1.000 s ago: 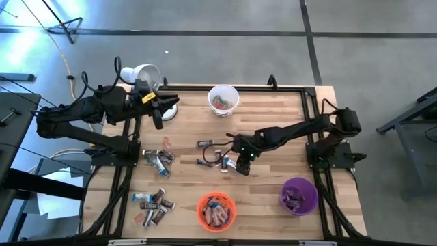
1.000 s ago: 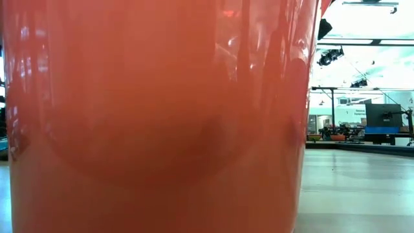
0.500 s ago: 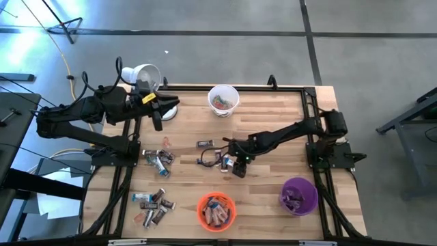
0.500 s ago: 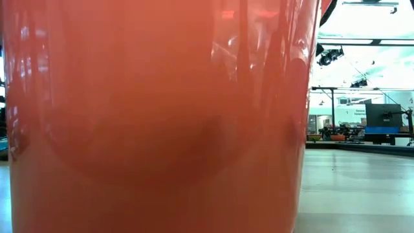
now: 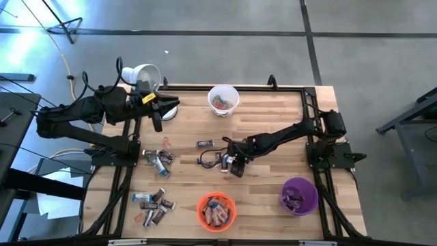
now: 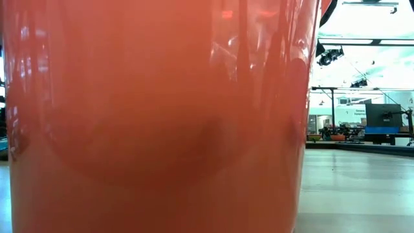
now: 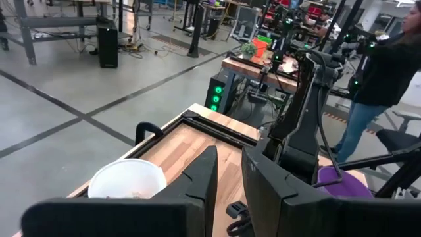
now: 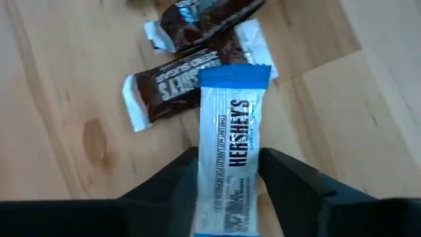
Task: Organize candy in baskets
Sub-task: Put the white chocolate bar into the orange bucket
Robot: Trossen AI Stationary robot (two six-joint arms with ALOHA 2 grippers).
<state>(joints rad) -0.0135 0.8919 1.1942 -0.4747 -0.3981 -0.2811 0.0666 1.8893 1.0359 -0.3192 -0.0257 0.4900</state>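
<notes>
Blue-and-silver wrapping marks the candy bar [image 8: 227, 158] that is straddled by the right gripper [image 8: 227, 172] at the middle of the wooden surface [image 5: 273, 109]; the fingers [image 8: 172, 178] are seen spread on either side of the bar, and a firm grasp cannot be confirmed. Two dark brown bars [image 8: 174, 84] are lain just beyond it. More candy [image 5: 153, 201] is scattered toward the left. The left gripper [image 5: 158, 117] is held by the lamp [image 5: 142, 75], fingers nearly closed, nothing grasped. White [image 5: 223, 98], orange [image 5: 216, 210] and purple [image 5: 298, 195] baskets are placed apart.
</notes>
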